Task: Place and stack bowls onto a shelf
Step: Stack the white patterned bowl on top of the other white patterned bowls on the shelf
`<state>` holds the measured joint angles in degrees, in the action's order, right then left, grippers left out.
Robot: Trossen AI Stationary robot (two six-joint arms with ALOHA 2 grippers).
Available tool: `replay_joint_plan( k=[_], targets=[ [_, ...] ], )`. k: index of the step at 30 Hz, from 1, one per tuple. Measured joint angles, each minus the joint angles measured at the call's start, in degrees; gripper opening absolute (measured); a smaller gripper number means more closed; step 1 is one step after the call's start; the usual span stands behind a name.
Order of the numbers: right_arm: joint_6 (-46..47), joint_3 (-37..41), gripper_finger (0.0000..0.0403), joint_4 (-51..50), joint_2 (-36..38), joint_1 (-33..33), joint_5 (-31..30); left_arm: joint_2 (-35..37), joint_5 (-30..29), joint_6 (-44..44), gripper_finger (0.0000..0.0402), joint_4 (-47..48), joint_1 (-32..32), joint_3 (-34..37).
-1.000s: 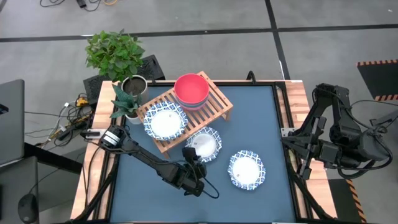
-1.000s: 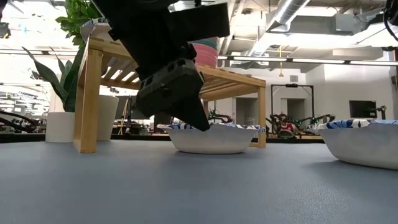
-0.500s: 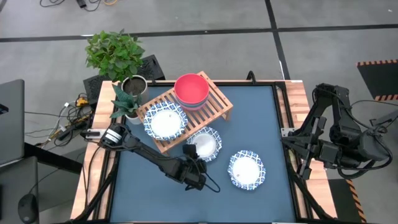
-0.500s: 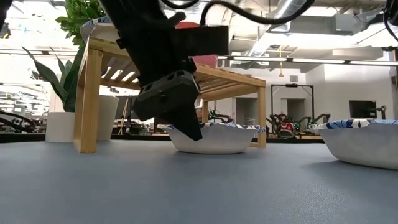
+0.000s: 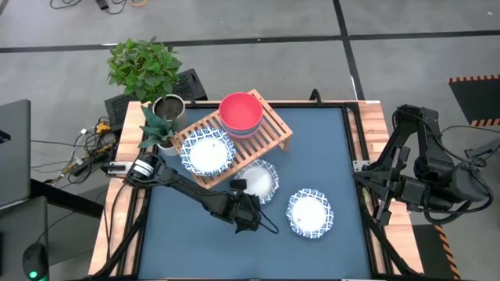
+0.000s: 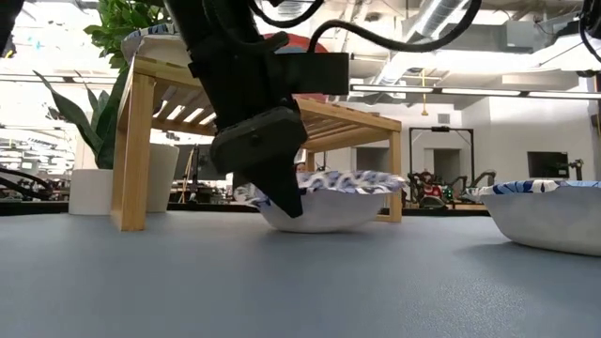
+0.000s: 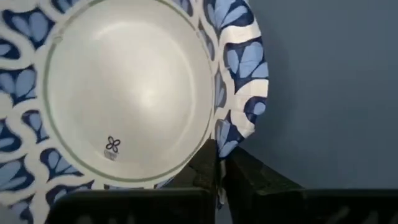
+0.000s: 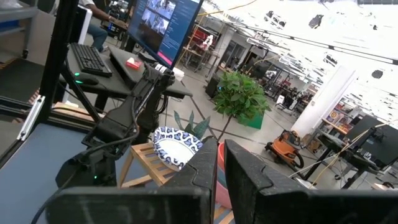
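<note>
L hand (image 5: 251, 204) sits centre of the high view, lower-middle, clamped on the near rim of a patterned dish (image 5: 256, 180). L wrist view shows the fingers (image 7: 208, 168) pinching that rim w/ almost no gap. Dish lies on the desk (image 5: 328, 148) just in front of the shelf (image 5: 275, 134), which runs diagonally upper-centre. Shelf already carries another patterned dish (image 5: 208, 151) at its left end and a red bowl (image 5: 240, 111) stacked on others at its right end. A third patterned dish (image 5: 309, 212) waits lower right on the desk. R hand (image 8: 217, 171) is parked off the desk at the frame's right edge, fingers closed on nothing.

To do this well, imo: keep the pinch firm since a rim grip is thin, lift until the dish clears the shelf's front slat, level it, then lower it centred over the dish already on the shelf so they nest.

Vs 0.5 s ago: low view now has the dish tipped, far edge raised, where it sat flat before. The arm has edged closer to the shelf.
</note>
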<state>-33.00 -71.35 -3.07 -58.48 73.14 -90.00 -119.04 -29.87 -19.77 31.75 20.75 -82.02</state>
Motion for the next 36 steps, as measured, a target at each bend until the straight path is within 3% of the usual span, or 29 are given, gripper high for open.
replay_joint_plan(
  k=[10, 20, 26, 32, 36],
  targets=[
    [-0.01, 0.0, 0.0057, -0.01, 0.0, 0.0, 0.0, 0.0, 10.21, -0.39, 0.0, -2.26, 2.15, -4.34],
    [-0.01, 0.0, 0.0057, -0.01, 0.0, -0.02, 0.0, -0.07, 16.62, -0.6, 0.0, 11.02, 4.53, -20.43],
    [-0.01, 0.0, 0.0057, -0.02, 0.0, -0.02, 0.0, -0.07, 17.7, 5.21, 0.0, 14.67, 7.04, -30.54],
    [-0.01, 0.0, 0.0057, -0.02, 0.0, -0.02, 0.0, -0.07, 12.6, 10.28, 0.0, 18.91, 10.15, -42.0],
    [-0.01, 0.0, 0.0057, -0.07, 0.0, -0.01, 0.0, -0.07, -2.92, 11.63, 0.0, 28.53, 13.12, -48.96]
  ],
)
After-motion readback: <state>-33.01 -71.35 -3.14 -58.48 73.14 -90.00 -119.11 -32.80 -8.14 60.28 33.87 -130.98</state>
